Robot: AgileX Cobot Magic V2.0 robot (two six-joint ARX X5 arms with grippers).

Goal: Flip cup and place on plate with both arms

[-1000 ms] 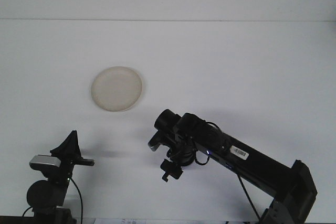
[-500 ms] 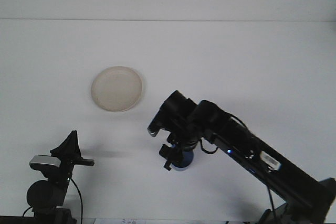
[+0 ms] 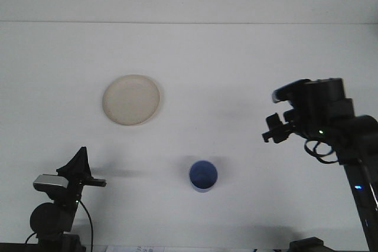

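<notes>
The cup [image 3: 203, 176] stands upright, mouth up, on the table [image 3: 236, 69], well apart from the right gripper [image 3: 273, 133]; that gripper's grip is spread. The plate [image 3: 132, 100] lies up-left.

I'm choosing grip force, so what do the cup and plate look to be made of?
The blue cup looks like plastic: solid, even colour, thin rim, dull sheen. The cream plate looks matte, with a slightly raised rim and no glare; it may be plastic, melamine or unglazed ceramic, and the front view cannot settle which.
</notes>
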